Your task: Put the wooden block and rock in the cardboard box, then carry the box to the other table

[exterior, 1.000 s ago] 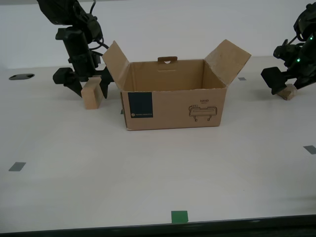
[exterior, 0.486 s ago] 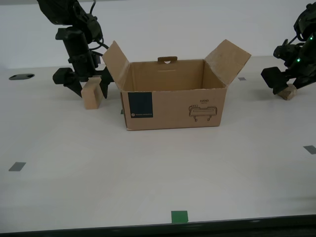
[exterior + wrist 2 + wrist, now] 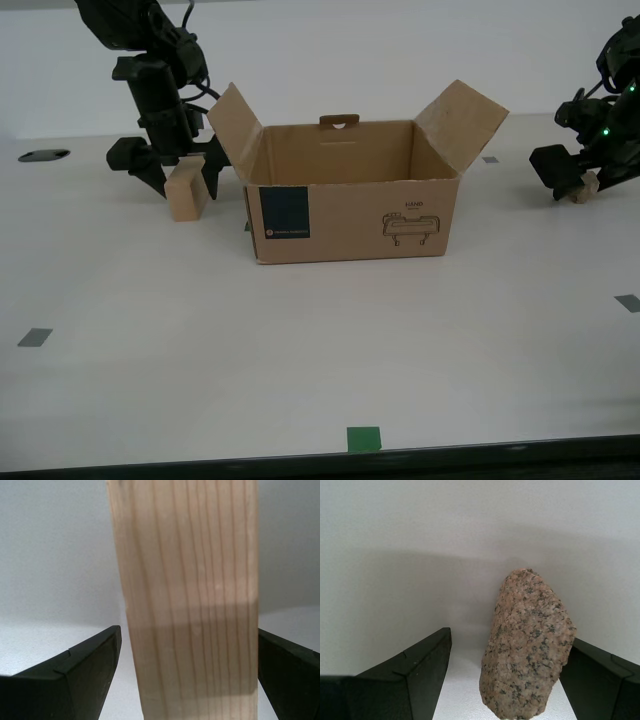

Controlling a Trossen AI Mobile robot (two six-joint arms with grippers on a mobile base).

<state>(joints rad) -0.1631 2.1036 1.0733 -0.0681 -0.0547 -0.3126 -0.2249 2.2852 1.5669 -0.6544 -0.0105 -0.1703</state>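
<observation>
Fingers point(image 3: 75, 675) of the second gripper point(image 3: 172, 170) straddle the upright wooden block point(image 3: 186, 191), one touching, one slightly apart, beside the cardboard box point(image 3: 345, 205); across the bench, the first gripper point(image 3: 570, 187) likewise brackets the rock point(image 3: 527, 645), unclamped.

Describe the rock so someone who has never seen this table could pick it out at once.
Start at the open brown cardboard box in the middle of the whitish table, then look far toward the exterior view's right, where a black pincer straddles something small. That is the rock: a lumpy, pinkish-beige speckled stone, rough and irregular, unlike the smooth light tan rectangular wooden block on the box's other side.
</observation>
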